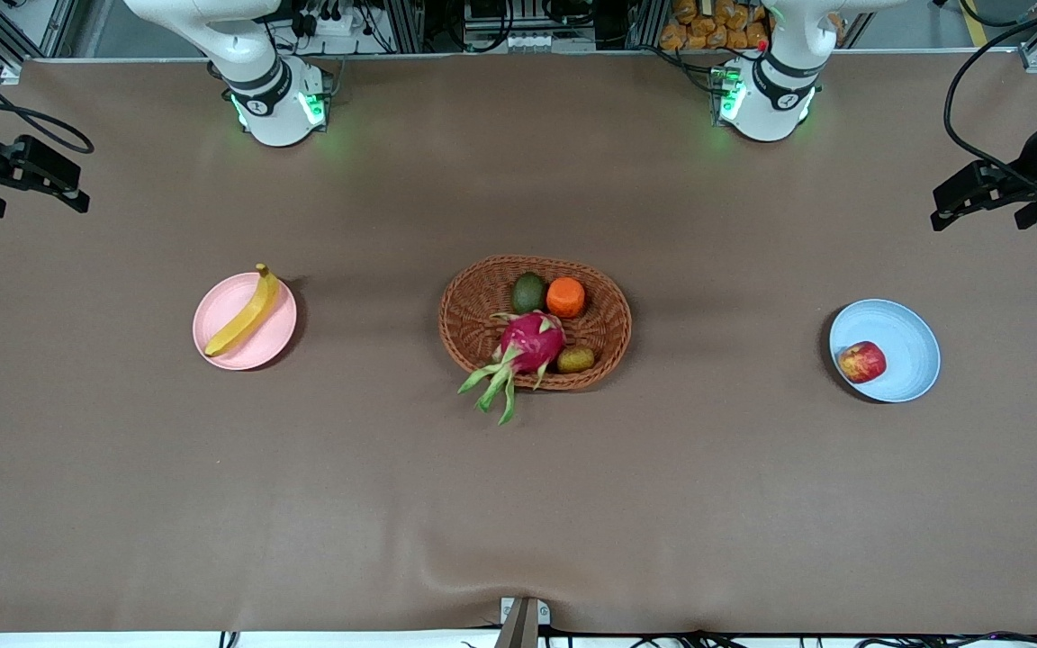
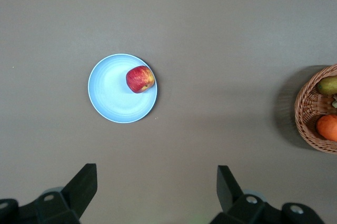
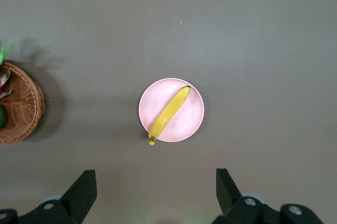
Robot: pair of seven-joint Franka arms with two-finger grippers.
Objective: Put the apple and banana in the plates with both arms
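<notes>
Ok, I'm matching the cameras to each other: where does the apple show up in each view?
Front view: apple on the blue plate, toward the left arm's end.
Left wrist view: apple at the plate's edge.
Right wrist view: not in it.
Shared landmark: the wicker basket, in all three.

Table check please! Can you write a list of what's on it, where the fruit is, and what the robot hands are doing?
Surface: brown table, a wrinkle at its nearest edge.
Job's things: banana lies on the pink plate; apple sits in the blue plate.
Clutter: wicker basket mid-table holding a dragon fruit, orange fruit and two greenish fruits.
Grippers: left gripper waits high above the blue plate, fingers open, empty; right gripper waits above the pink plate, open, empty.
Cables: black cables at the table's edges.
Surroundings: metal frame and boxes by the arm bases.
</notes>
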